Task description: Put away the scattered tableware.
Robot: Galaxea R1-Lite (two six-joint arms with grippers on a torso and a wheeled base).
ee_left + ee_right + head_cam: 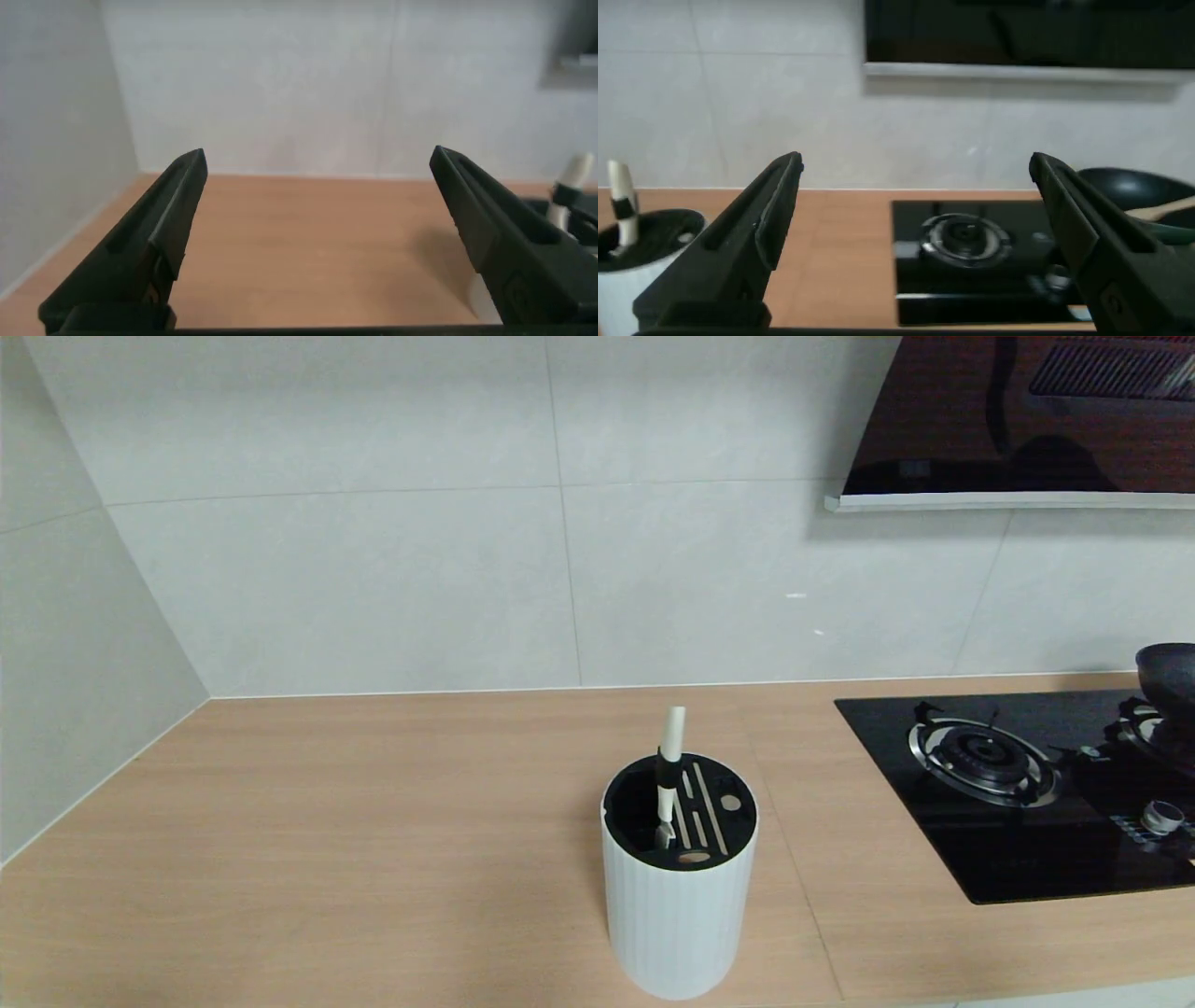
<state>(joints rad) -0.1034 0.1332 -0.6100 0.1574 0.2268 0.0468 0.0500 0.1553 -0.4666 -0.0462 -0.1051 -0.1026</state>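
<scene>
A white ribbed cylindrical holder (679, 905) with a black slotted top stands near the front edge of the wooden counter (373, 821). A utensil with a white handle and black band (669, 756) stands upright in its open compartment. In the left wrist view my left gripper (318, 177) is open, with nothing between its fingers, and the utensil handle (570, 182) shows beside it. In the right wrist view my right gripper (915, 182) is open and empty, with the holder (635, 266) off to one side.
A black gas hob (1027, 784) with burners lies at the counter's right, a dark pot (1167, 677) on its far burner. A range hood (1018, 429) hangs above it. Tiled walls close the back and left.
</scene>
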